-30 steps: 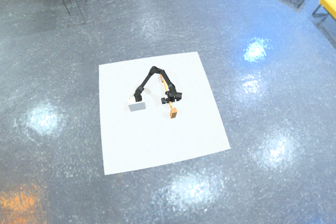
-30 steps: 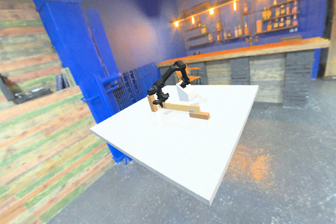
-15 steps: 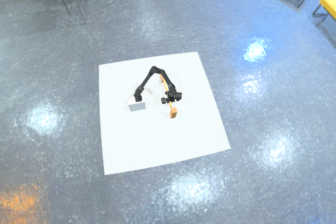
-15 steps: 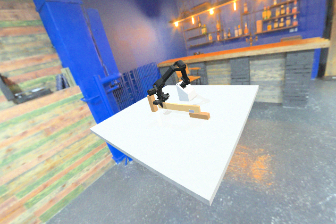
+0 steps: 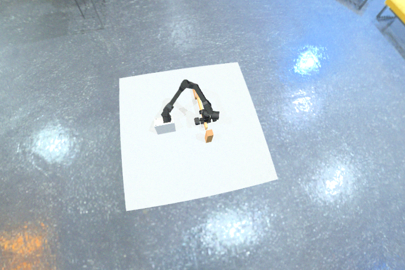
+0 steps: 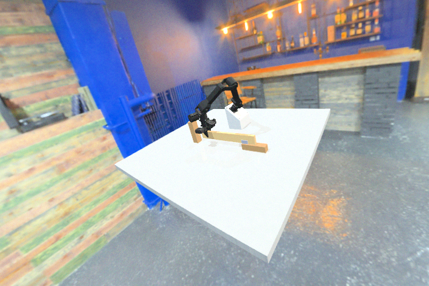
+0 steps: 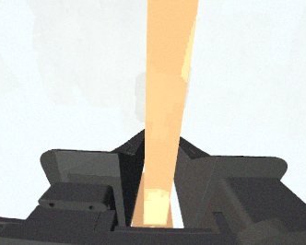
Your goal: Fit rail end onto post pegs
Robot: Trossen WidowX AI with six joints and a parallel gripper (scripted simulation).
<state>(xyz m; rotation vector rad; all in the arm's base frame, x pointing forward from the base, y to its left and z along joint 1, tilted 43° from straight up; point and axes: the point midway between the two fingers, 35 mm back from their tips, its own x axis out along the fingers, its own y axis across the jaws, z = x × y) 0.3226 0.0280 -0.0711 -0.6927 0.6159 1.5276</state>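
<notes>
wooden rail (image 7: 167,92) clamped in the black end effector (image 7: 158,184), no writing visible on either.

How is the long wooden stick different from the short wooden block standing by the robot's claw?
The rail is long, thin and lies nearly flat; the post is short, chunky and stands upright. The rail is paler tan, the post more orange-brown. The claw is shut on the rail near the post, while the post stands free on the table. The rail's far end sits on the low footboard block. Both are wood-coloured.
</notes>
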